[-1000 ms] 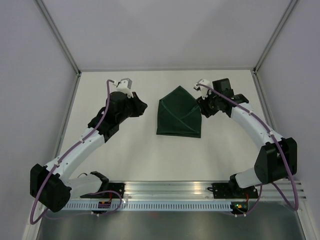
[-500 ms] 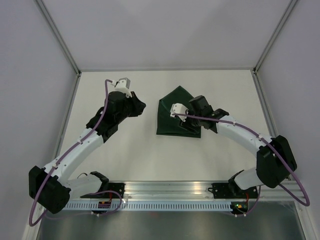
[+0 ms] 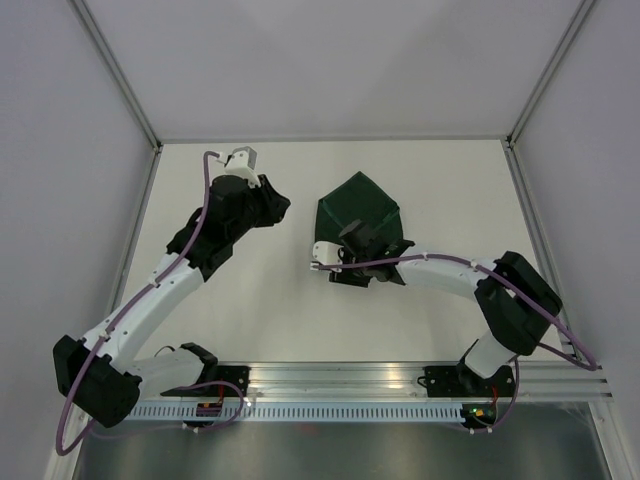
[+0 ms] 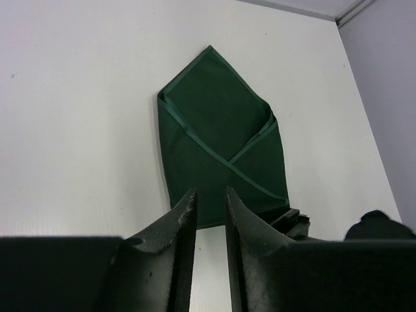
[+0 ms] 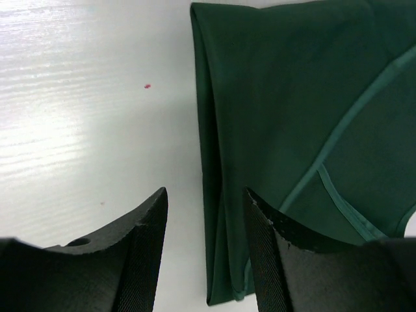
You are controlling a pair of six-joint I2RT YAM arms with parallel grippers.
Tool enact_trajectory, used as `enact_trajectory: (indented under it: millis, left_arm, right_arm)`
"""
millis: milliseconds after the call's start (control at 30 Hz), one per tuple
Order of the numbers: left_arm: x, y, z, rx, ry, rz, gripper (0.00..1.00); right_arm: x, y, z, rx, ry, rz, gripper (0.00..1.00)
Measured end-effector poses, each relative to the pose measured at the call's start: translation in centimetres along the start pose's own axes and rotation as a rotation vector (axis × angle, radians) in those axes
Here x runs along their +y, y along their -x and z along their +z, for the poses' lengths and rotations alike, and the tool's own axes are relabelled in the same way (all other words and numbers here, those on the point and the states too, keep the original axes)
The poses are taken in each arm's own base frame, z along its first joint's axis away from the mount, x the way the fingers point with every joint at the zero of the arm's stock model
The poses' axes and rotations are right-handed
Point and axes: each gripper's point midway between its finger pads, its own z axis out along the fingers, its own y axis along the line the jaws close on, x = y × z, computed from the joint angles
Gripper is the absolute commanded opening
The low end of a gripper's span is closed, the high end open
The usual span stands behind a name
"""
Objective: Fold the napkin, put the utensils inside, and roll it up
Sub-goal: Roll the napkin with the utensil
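The dark green napkin point(image 3: 360, 205) lies folded on the white table, with a pointed far end and lighter hems crossing its top layer. It fills the middle of the left wrist view point(image 4: 214, 143). My right gripper point(image 3: 350, 264) hangs low over its near left edge, open. Its jaws point(image 5: 205, 192) straddle the folded edge of the napkin point(image 5: 292, 117), one over bare table, one over cloth. My left gripper point(image 3: 280, 208) hovers left of the napkin, open by a narrow gap point(image 4: 210, 192) and empty. The utensils show in no view.
White walls with metal corner posts point(image 3: 120, 75) close in the table on three sides. An aluminium rail point(image 3: 350, 385) with the arm bases runs along the near edge. The right forearm point(image 3: 440, 268) stretches across the table just near of the napkin.
My right arm has swung from the napkin's far right side across to its near left edge, and its jaws have widened. The left gripper has opened a little and barely shifted.
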Motion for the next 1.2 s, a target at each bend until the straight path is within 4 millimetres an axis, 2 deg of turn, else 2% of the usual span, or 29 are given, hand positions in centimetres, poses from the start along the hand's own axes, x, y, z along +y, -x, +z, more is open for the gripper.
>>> enact_trajectory:
  millis: [233,500,1200]
  left_arm:
    - [-0.5,0.9,-0.4,-0.01,-0.005,0.0,0.3]
    - [-0.7,1.4,-0.6,-0.007,-0.004,0.0,0.3]
    - [-0.4,0.7,0.0,0.02,0.01,0.004,0.3]
  right_arm:
    - [0.7,-0.8,2.8,0.073,-0.034,-0.026,0.55]
    - [-0.9,0.1,2.7,0.063,-0.108,0.0,0.55]
    - [-0.7,-0.2,3.7,0.085,-0.086,0.003,0.54]
